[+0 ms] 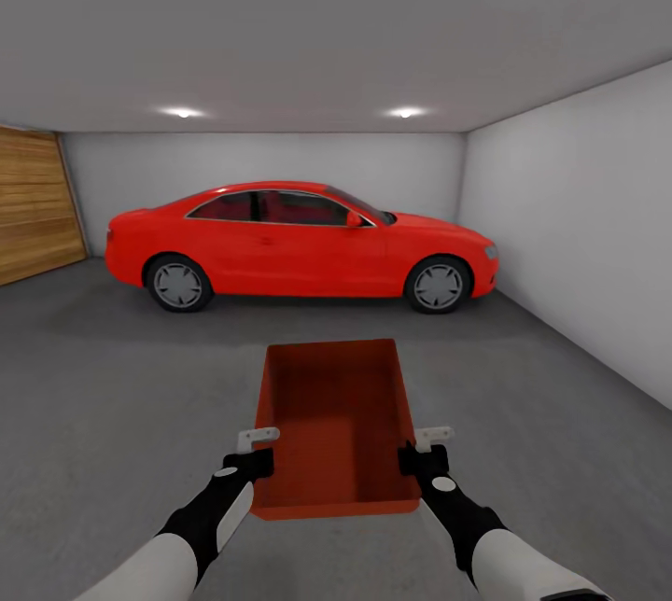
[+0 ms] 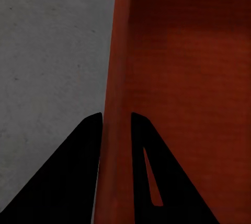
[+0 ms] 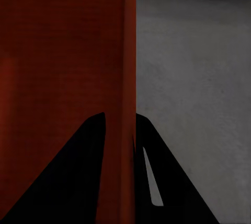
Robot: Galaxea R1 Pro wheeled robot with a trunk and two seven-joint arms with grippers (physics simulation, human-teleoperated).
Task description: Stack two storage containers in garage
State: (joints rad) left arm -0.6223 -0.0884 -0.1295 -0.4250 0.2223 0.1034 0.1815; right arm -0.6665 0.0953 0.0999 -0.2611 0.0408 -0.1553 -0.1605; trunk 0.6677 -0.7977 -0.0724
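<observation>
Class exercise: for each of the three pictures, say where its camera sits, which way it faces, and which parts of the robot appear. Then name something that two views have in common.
Head view: from the robot's head, facing forward and down at the open orange-red rectangular bin, the red car and both black claws, left claw and right claw.
Left wrist view: along the left claw, pinching the bin's wall over grey concrete floor.
Right wrist view: along the right claw, pinching the opposite wall.
Shared: the bin and floor.

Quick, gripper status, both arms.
Left gripper: shut on the left wall of the bin.
Right gripper: shut on the bin's right wall.
</observation>
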